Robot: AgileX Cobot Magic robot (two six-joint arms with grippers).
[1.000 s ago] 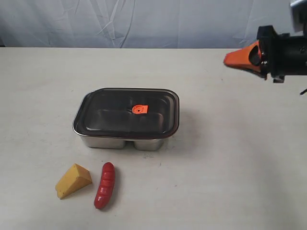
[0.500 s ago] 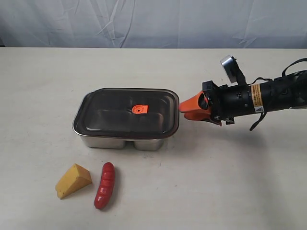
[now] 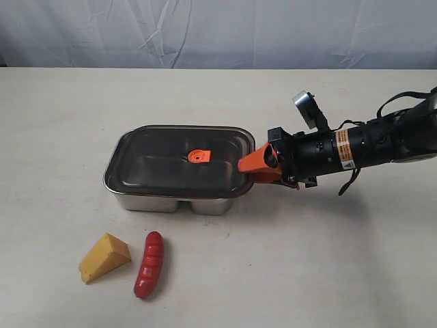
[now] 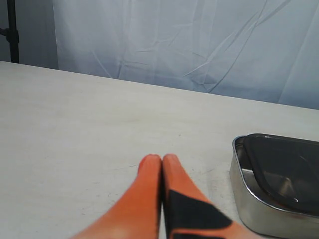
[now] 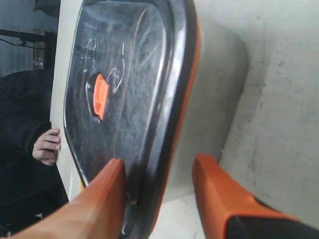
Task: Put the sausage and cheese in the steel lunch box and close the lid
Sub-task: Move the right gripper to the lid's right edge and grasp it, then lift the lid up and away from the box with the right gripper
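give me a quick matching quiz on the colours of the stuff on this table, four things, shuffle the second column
Things:
1. sausage
2. cheese
3. lid
4. steel lunch box

Colours:
a. yellow-orange
b. shiny silver
c. dark and see-through, with a small orange valve in the middle
d. glossy red

Pairs: 1-d, 2-a, 3-c, 4-b
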